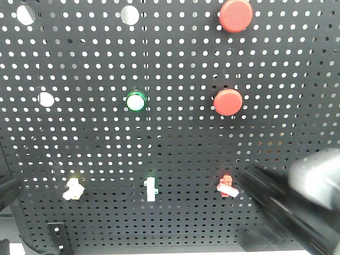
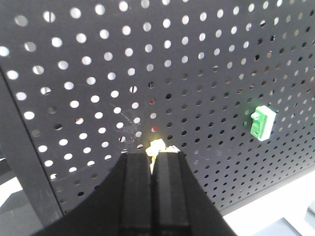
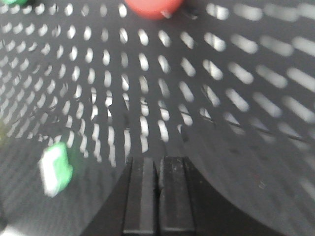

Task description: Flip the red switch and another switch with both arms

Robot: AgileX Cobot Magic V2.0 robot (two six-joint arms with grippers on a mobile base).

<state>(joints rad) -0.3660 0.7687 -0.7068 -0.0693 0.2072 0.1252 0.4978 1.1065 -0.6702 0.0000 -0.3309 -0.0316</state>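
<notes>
Two closed pincers make this a nudging job, not a gripping one. To my eye each pair of tips should come square against its short lever and push it over along its throw, lightly enough not to skid onto the pegboard [image 1: 175, 58].

Nearest its work, the left gripper [image 2: 153, 160] has its black fingers pressed together with only a seam between them, and it holds nothing. The pale yellow switch [image 2: 157, 146] sits ahead of the tips, with a clear gap still between them.

The right gripper [image 3: 157, 163] is likewise closed tight and empty. Its own view is blurred and shows no target. From the front, the right arm [image 1: 287, 210] is a dark smear low on the right, its end just beside the red switch [image 1: 227, 186], contact unclear. It probably wants a final line-up before pressing.

Farther along the board, between the two switches, stands the white toggle with green base [image 1: 151, 189], which should be left alone.
</notes>
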